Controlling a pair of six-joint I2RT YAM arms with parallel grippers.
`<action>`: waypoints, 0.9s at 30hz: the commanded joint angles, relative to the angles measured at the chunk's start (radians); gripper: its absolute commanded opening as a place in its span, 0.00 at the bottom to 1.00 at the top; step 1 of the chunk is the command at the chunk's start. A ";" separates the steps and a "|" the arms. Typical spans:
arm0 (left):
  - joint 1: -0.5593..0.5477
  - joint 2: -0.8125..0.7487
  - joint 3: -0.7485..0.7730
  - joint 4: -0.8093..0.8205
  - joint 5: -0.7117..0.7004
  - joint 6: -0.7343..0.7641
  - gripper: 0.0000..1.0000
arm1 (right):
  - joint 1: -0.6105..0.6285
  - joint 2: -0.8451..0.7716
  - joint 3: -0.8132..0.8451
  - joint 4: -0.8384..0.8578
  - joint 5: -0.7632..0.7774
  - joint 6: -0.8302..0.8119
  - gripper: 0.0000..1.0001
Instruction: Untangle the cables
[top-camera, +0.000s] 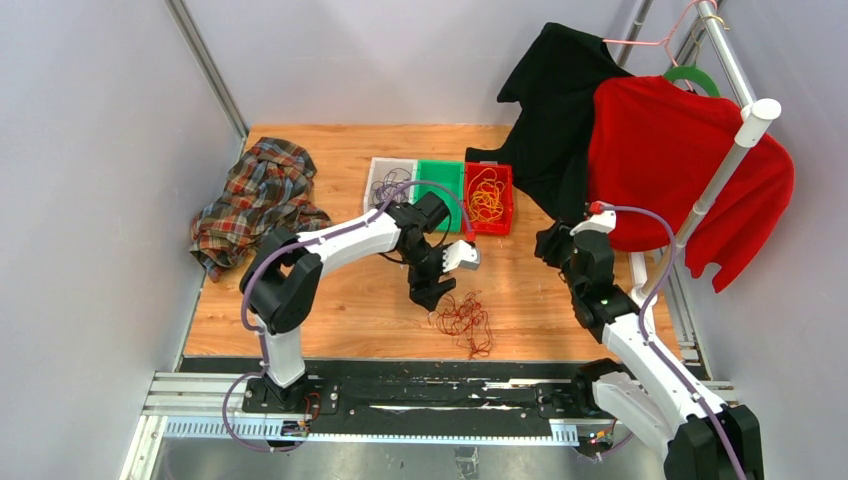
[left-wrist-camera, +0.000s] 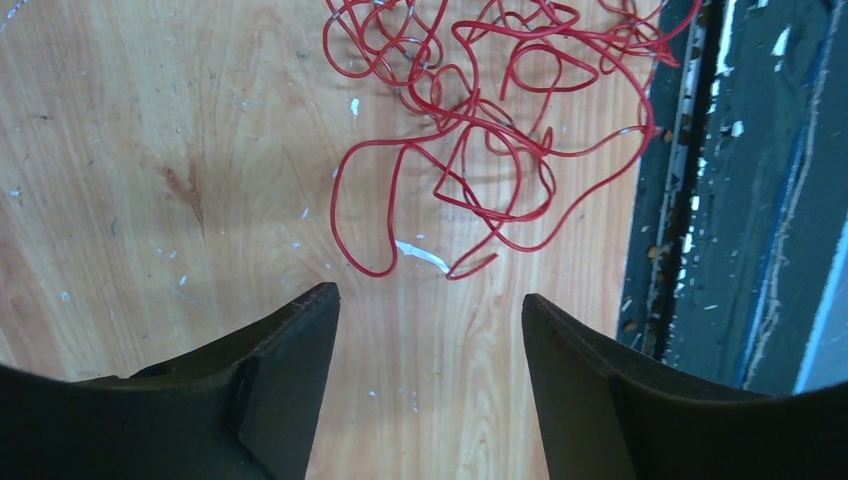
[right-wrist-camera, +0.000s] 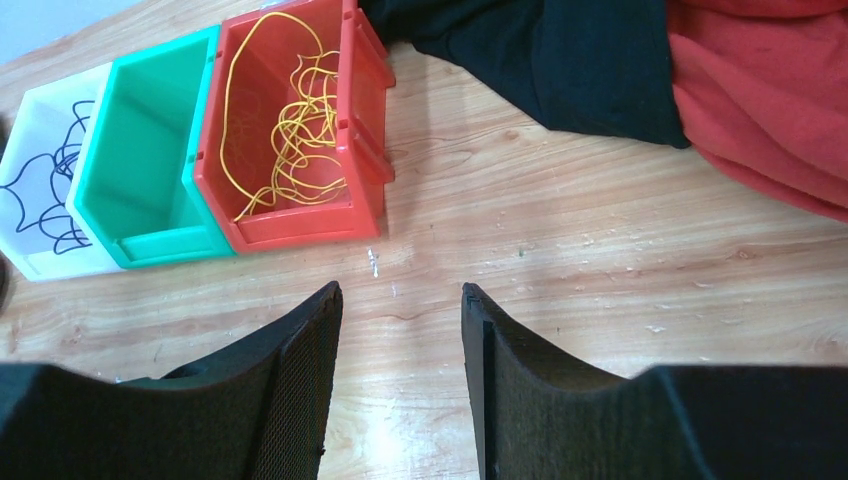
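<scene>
Altogether three thin cables show, each a different colour. One red string-like cable (left-wrist-camera: 470, 130) lies as a loose tangle on the wooden table (top-camera: 330, 300), near its front edge. It is just ahead of the left gripper (left-wrist-camera: 430, 300), whose two dark fingers stand wide apart over bare wood with nothing between them. The nearest loop of the tangle lies just beyond the fingertips, apart from them. One yellow cable (right-wrist-camera: 290, 130) sits curled inside the red plastic bin (right-wrist-camera: 290, 228), and one dark purple cable (right-wrist-camera: 50, 200) lies in the white plastic bin (right-wrist-camera: 45, 268). Between those two stands one green plastic bin (right-wrist-camera: 150, 245), so three bins sit touching side by side in a row at the table's far middle. The right gripper (right-wrist-camera: 400, 295) hovers over bare wood near the red bin, its two fingers moderately apart, holding nothing. Two garments hang at the right, one black garment (top-camera: 555, 110) and one red garment (top-camera: 670, 170). One plaid cloth (top-camera: 255, 200) lies crumpled at the far left.
</scene>
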 joint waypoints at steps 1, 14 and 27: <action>-0.028 0.041 0.003 0.058 0.000 0.076 0.70 | -0.011 -0.015 -0.015 -0.014 -0.026 0.020 0.48; -0.079 0.126 0.024 0.139 -0.088 0.129 0.39 | -0.012 -0.022 -0.031 -0.014 -0.046 0.033 0.47; -0.064 -0.130 0.174 -0.103 -0.148 0.085 0.01 | -0.008 -0.014 -0.029 0.060 -0.203 0.040 0.46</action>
